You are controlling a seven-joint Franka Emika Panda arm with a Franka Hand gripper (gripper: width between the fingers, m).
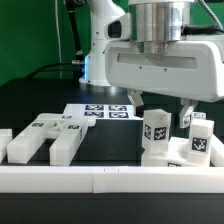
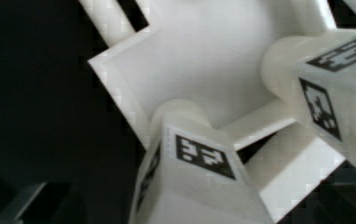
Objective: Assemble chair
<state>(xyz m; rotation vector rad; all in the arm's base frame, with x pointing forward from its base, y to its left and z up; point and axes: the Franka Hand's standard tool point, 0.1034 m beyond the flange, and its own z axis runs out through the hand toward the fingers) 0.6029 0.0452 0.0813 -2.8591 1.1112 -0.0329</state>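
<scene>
The chair parts are white plastic pieces with black-and-white tags. An upright block (image 1: pixel 155 133) stands at the exterior view's right, on a white assembled piece (image 1: pixel 165 160). A second tagged piece (image 1: pixel 199 140) stands just to its right. My gripper (image 1: pixel 164 112) hangs right over the upright block, its fingers (image 1: pixel 140 100) on either side of the block's top, open, with a gap on the right side. In the wrist view the tagged block (image 2: pixel 201 150) fills the middle, with a flat slab (image 2: pixel 148 70) behind it and a rounded tagged piece (image 2: pixel 326 80) beside it.
Two flat tagged chair pieces (image 1: pixel 45 137) lie at the exterior view's left. The marker board (image 1: pixel 100 110) lies further back in the middle. The long low white border rail (image 1: pixel 100 180) runs along the front. The robot's base (image 1: pixel 100 40) stands behind.
</scene>
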